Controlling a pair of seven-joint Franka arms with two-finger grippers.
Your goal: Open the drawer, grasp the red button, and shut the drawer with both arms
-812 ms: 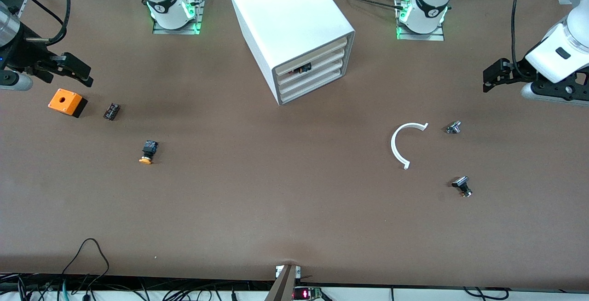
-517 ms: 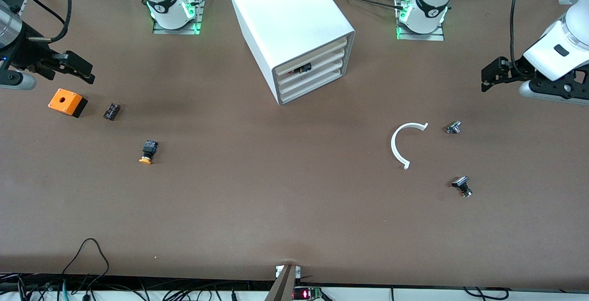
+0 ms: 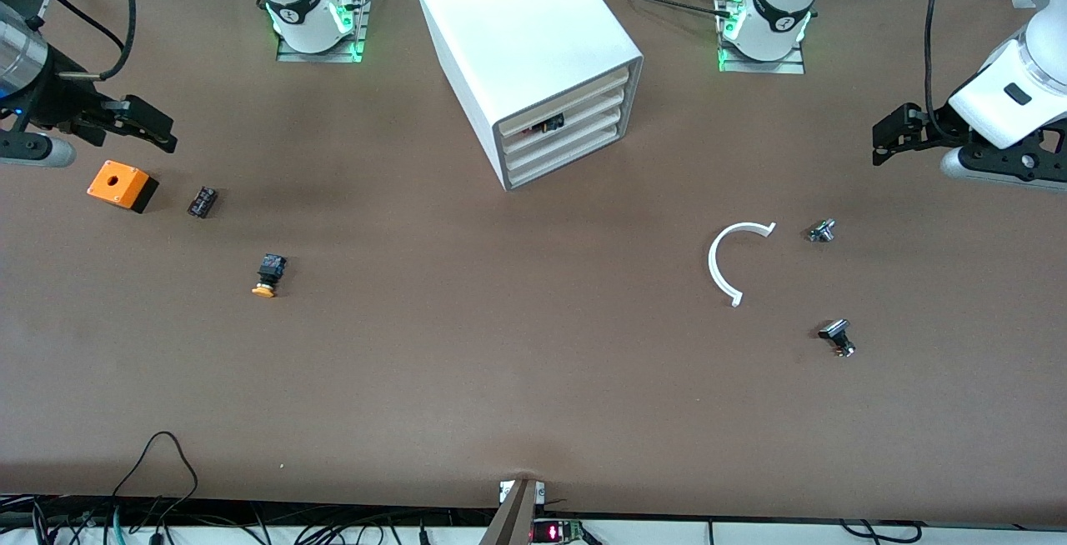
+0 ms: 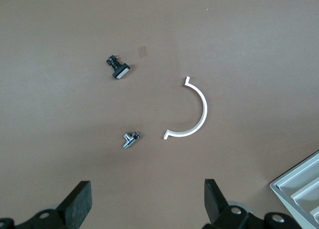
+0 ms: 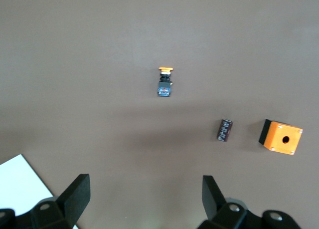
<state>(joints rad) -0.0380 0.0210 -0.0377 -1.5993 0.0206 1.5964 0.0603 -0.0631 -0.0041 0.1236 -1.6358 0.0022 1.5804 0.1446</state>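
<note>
Drawer (image 3: 560,121), second from top, sits shut midway between both wide-open, empty pincers: left pincer (image 3: 885,147) and right pincer (image 3: 158,133) hover equally far off, at opposite bench ends.

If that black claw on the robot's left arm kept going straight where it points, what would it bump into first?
Probably the bare brown table: the left end effector, fingers open, points down at it, with the small silver metal fitting closest ahead. Depth is uncertain.

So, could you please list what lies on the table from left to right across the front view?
Orange box with a hole → small black block → orange-capped button → white cabinet → white half-ring → small metal part → black-headed part.
</note>
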